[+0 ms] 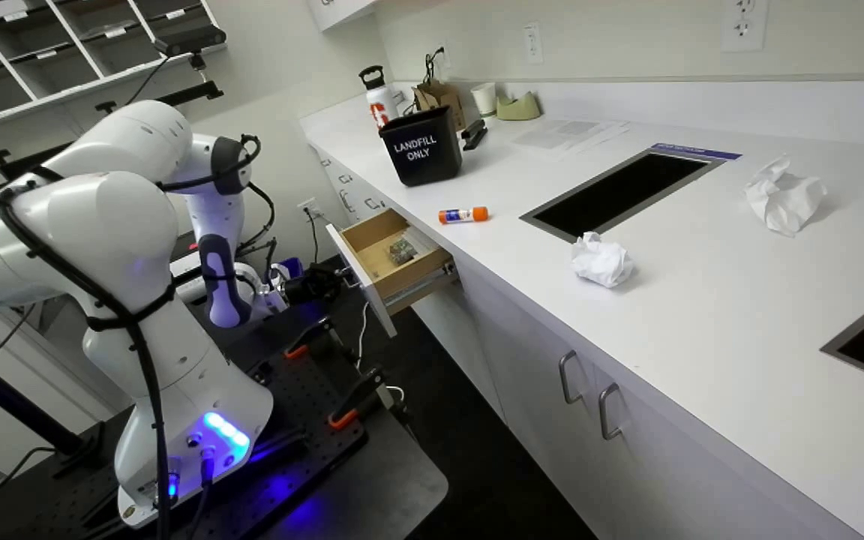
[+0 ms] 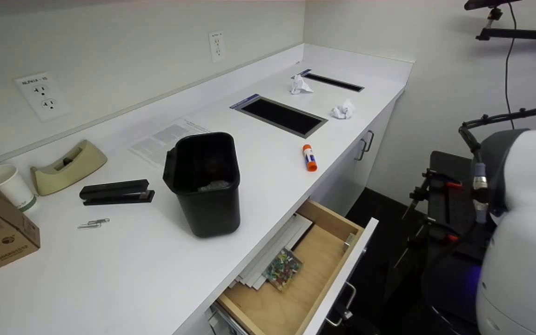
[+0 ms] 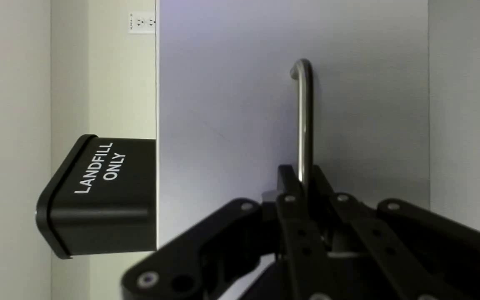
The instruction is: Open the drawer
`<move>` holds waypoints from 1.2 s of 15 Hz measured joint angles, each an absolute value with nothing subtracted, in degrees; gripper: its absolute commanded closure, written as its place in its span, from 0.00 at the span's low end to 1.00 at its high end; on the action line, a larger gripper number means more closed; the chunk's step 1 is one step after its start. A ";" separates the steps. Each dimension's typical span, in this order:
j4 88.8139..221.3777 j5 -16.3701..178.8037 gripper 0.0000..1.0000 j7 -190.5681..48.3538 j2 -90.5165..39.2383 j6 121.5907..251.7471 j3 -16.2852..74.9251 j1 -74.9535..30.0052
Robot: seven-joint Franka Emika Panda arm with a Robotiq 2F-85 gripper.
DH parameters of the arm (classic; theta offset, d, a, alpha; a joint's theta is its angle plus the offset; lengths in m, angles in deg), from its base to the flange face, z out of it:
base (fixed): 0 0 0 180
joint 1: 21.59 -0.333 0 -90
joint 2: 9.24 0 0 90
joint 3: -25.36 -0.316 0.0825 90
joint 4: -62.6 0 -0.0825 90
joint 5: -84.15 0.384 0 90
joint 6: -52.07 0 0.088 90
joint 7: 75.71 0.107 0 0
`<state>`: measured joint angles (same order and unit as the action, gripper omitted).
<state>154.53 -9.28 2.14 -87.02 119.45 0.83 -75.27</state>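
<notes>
Note black metal gripper [image 3: 303, 176] closed around silver bar handle [image 3: 305, 121] lying lengthwise along drawer front. In an exterior view, find shallow white-fronted, tan wooden drawer [image 1: 376, 261] right of gripper, standing out below white counter [image 1: 687, 285]. For more travel, probably pull straight back.

The white arm [image 1: 128, 217] bends sharply over, look, forearm [image 1: 213, 206] angled steeply down, the black gripper [image 3: 303, 177] points squarely ahead with 2 slim fingers [image 3: 292, 208] clamped in tight, tips close together, and blue lights [image 1: 228, 431] blaze at the base [image 1: 199, 397]!
</notes>
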 measured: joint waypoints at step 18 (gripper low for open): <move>151.11 4.19 0.19 0.43 -84.25 122.67 0.52 -85.40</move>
